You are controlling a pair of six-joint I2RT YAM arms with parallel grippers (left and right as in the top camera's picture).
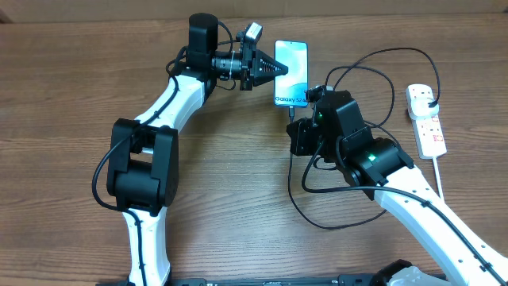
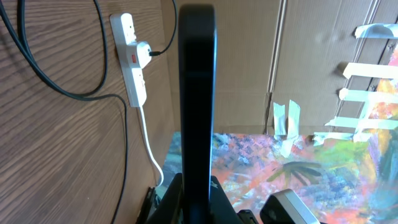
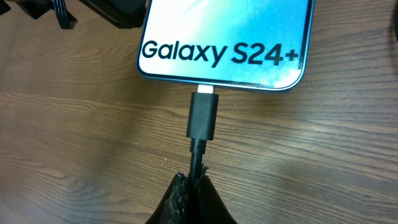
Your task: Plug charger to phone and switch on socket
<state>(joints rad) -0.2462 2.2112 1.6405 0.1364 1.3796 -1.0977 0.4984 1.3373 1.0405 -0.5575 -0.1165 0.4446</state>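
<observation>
We see the left gripper (image 1: 267,70) clenched on the phone (image 1: 292,71), pinching one long edge. In the left wrist view the phone sits edge-on between the fingers. The phone is at the far middle of the table (image 1: 79,95), screen up and lit. The right gripper (image 3: 194,183) is clamped on the charger (image 3: 203,115) cable just behind the connector. The connector tip meets the phone's bottom port, with a sliver of bare metal showing. The socket (image 1: 427,119) lies well apart on the right, with a plug in it and black cable looping back. We can't tell the switch position.
</observation>
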